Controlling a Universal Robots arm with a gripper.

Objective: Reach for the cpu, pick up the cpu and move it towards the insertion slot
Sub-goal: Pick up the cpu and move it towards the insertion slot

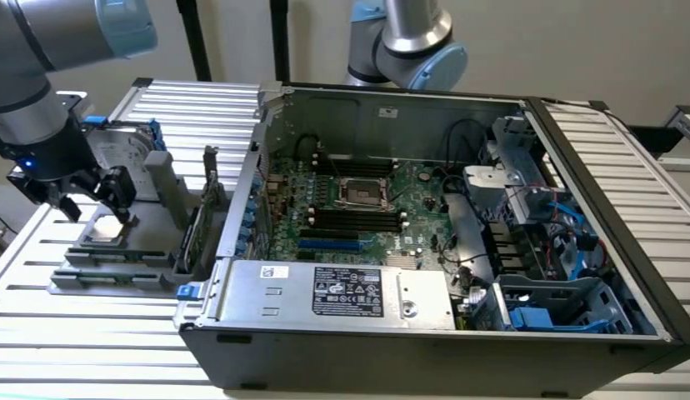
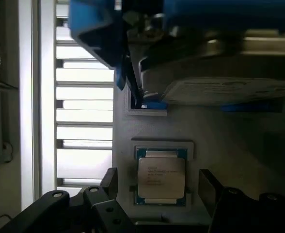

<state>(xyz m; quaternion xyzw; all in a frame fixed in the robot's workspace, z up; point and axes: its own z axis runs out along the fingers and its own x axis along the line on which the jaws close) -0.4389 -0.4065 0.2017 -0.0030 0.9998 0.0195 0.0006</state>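
The cpu (image 1: 104,228) is a small square chip with a silvery top, lying flat in a grey holder (image 1: 112,271) on the exterior view's left, outside the computer case. My gripper (image 1: 97,207) hangs just above it, open, one finger on each side. In the wrist view the cpu (image 2: 161,175) rests in its pale recess, and the two dark fingers (image 2: 108,183) stand apart from its edges with a gap on both sides. The insertion slot (image 1: 364,192), a shiny square frame with a dark centre, sits on the motherboard inside the open case.
A silver hard drive with blue rails (image 1: 125,143) stands just behind the cpu and looms close in the wrist view (image 2: 220,73). The case wall (image 1: 252,179) lies between holder and slot. A second arm (image 1: 407,42) stands behind the case.
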